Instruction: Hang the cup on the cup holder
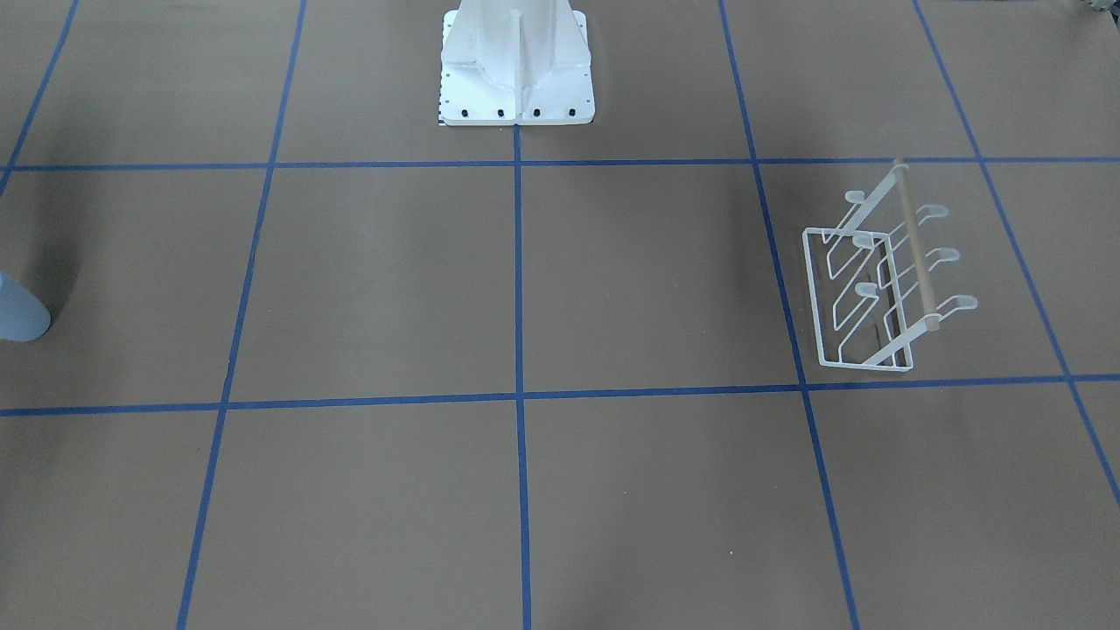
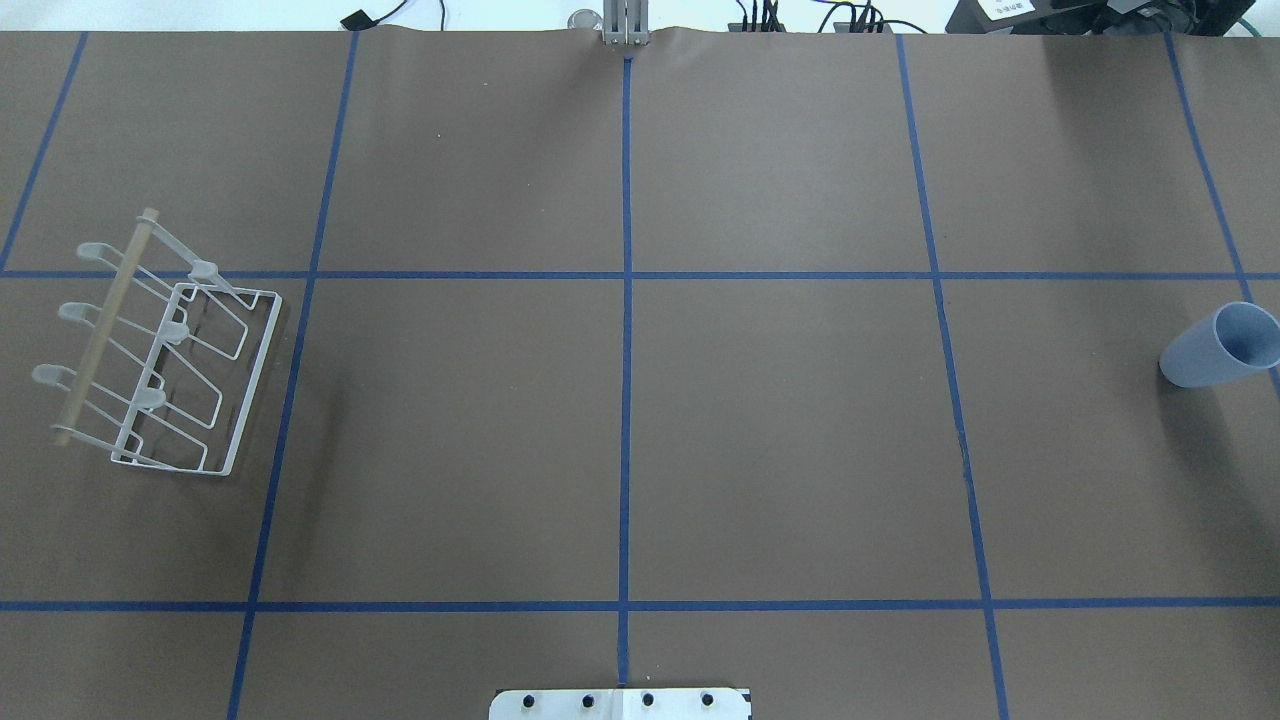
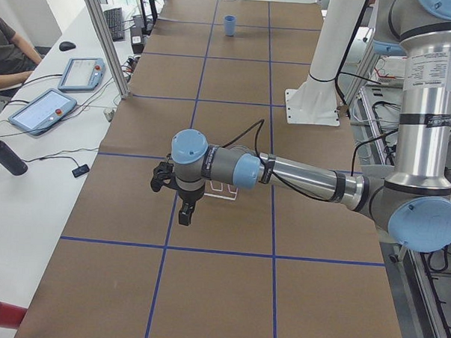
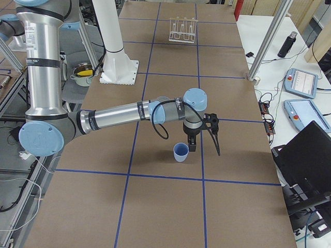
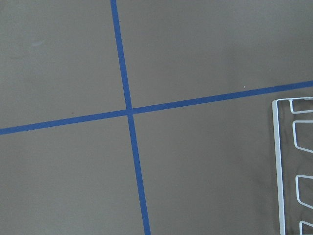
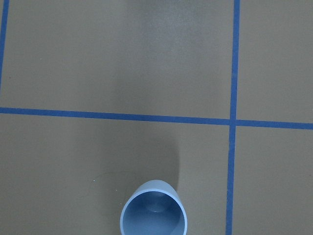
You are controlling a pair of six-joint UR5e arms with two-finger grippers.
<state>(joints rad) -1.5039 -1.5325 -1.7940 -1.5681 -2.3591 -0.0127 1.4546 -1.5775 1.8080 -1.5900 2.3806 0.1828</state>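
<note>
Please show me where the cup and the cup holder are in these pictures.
cup (image 2: 1198,355), overhead view, on its outer side wall.
cup holder (image 2: 106,326), overhead view, on the middle of its wooden rod.

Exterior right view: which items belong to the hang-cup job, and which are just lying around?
Job:
cup, upright, mouth up
cup holder, at the far end, no cup on it

Lying about, all off to the side:
black bottle
teach pendants
laptop
</note>
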